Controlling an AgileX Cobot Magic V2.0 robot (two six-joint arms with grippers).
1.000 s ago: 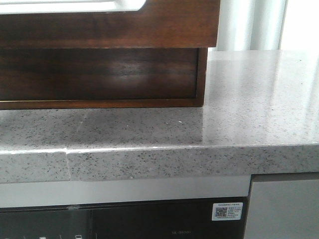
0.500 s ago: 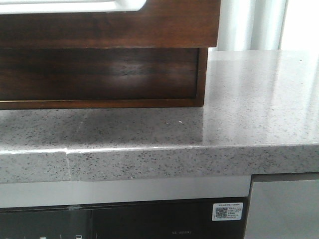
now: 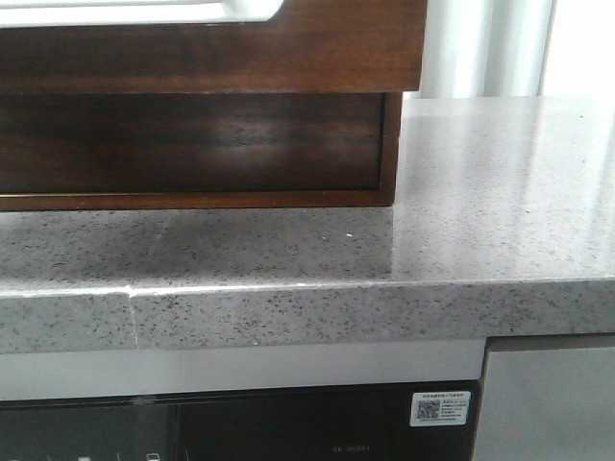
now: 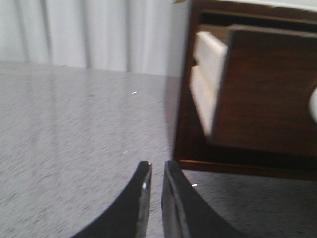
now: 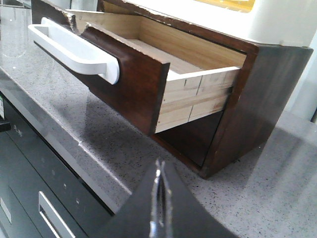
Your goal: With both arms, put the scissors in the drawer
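Observation:
The scissors are out of view in every frame. The dark brown drawer is pulled out over the counter, with a white handle on its front. In the right wrist view the drawer stands open, and the part of its pale inside that shows holds nothing. It also shows from the side in the left wrist view. My right gripper is shut and empty, over the counter in front of the drawer's corner. My left gripper is closed to a narrow slit and empty, beside the cabinet's side. Neither gripper shows in the front view.
The dark wooden cabinet stands on a speckled grey stone counter. The counter's front edge overhangs a black appliance. A white object sits on top of the cabinet. Pale curtains hang behind the counter.

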